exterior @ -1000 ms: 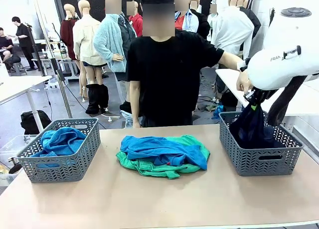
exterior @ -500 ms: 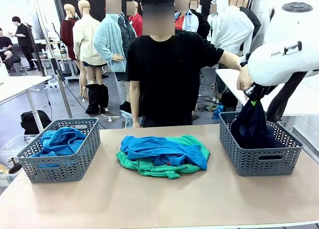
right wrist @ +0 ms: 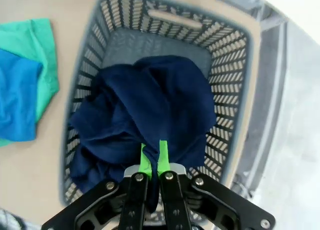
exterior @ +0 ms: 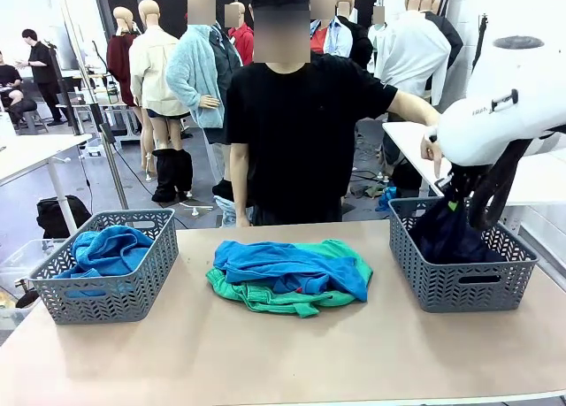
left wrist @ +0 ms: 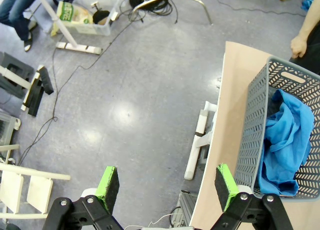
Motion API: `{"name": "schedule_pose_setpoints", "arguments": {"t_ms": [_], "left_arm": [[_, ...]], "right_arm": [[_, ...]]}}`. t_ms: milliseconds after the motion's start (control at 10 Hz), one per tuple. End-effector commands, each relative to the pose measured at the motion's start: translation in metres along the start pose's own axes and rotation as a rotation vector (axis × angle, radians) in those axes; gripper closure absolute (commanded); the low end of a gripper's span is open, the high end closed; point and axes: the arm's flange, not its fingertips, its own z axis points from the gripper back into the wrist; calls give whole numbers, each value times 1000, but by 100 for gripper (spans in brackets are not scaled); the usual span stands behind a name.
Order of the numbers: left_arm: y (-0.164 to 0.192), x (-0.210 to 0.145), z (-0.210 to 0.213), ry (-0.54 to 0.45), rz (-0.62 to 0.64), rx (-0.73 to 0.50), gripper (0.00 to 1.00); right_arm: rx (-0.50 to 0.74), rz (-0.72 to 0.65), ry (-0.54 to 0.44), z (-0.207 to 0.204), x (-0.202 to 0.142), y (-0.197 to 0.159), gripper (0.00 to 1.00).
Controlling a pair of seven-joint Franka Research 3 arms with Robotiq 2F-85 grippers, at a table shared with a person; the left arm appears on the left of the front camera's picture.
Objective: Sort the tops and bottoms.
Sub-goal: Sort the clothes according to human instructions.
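Note:
My right gripper (right wrist: 152,151) is shut on the dark navy trousers (right wrist: 145,115), which hang down into the grey right basket (exterior: 462,282). In the front view the trousers (exterior: 447,233) sag inside that basket below my right gripper (exterior: 453,194). A blue shirt (exterior: 287,266) lies over the green shorts (exterior: 265,298) in a heap at the table's middle. The other blue shirt (exterior: 106,249) fills the left basket (exterior: 106,295). My left gripper (left wrist: 167,182) is open over the floor beside that basket (left wrist: 250,135), its blue shirt (left wrist: 287,140) showing.
A person in black stands at the far side, one hand (exterior: 433,149) by my right arm. The blue shirt (right wrist: 17,102) and green shorts (right wrist: 35,39) lie left of the right basket (right wrist: 230,59) in the right wrist view. Bare tabletop (exterior: 283,362) runs along the front.
My right gripper has come down with the navy trousers, so more of the cloth now rests in the right basket. The heap and left basket stay put.

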Motion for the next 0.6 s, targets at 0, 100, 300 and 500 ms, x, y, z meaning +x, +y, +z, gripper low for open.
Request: {"name": "schedule_pose_setpoints", "arguments": {"t_ms": [0,100,300,500], "left_arm": [[0,0,1,-2,3,1,0],[0,0,1,-2,3,1,0],[0,0,1,-2,3,1,0],[0,0,1,-2,3,1,0]], "right_arm": [[68,-55,98,-25,20,-12,100],[114,-45,134,-36,22,-15,100],[130,-64,153,-39,25,-18,72],[121,-63,134,-29,26,-20,36]]}}
